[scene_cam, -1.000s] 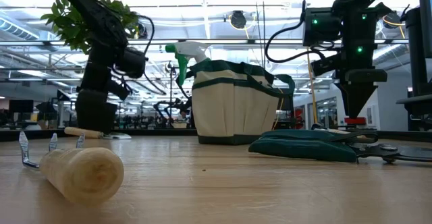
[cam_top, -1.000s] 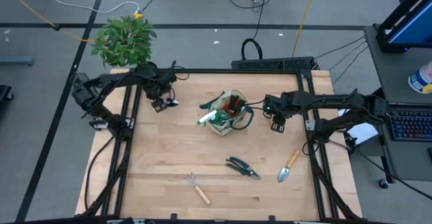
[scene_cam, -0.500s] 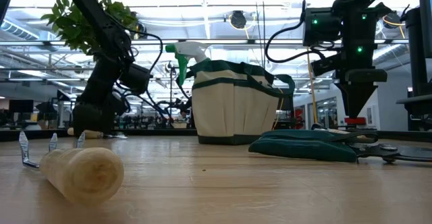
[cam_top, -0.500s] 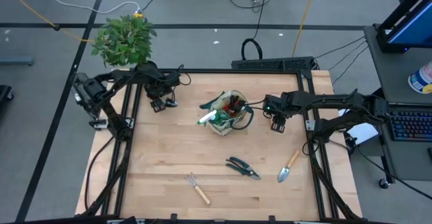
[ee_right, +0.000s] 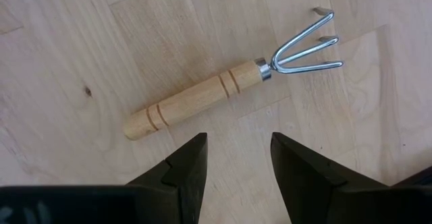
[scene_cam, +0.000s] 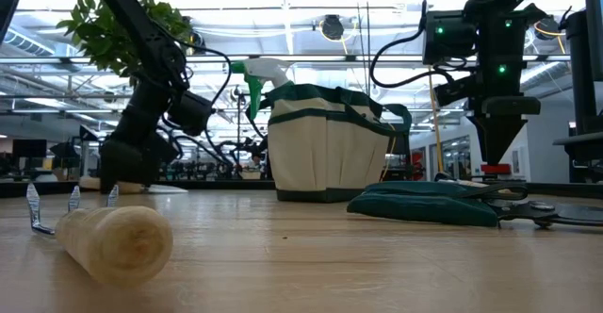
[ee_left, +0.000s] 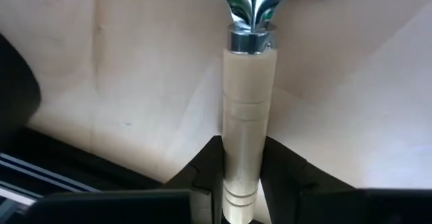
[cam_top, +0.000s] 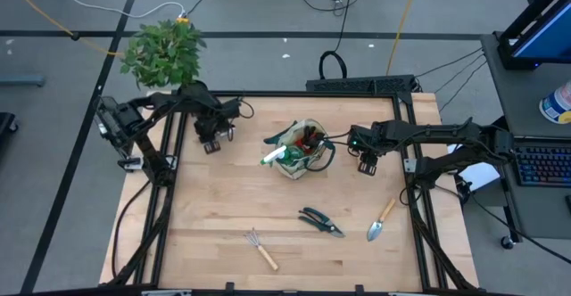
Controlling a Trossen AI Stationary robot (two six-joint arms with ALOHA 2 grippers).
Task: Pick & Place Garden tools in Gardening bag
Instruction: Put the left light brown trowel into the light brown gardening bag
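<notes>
As the step stands: the left gripper (cam_top: 211, 142) is low over the table, well to the left of the gardening bag (cam_top: 294, 170), with a wooden-handled tool (ee_left: 248, 102) lying lengthwise between its fingers.
Left jaws: together on the pale handle, which fills the gap between them; the silver neck points away from the wrist and the head is cut off from view.
Grip advice: the hold looks to sit near the butt end, so the metal head will likely droop. Lift slowly and straight up.
Carry: go right toward the bag, high enough to clear its green rim and loop handles.
Obstacle at the bag: the sprayer (cam_top: 272, 157) leans out on the bag's left side, so come in over the open middle.
Release: head down and inside the rim before letting go.
Right gripper (cam_top: 366, 166): waits just right of the bag, jaws apart above a small rake (ee_right: 196, 99) on the table.
Left to do: shears (cam_top: 319, 221) and trowel (cam_top: 382, 221) lie in front of the bag.
</notes>
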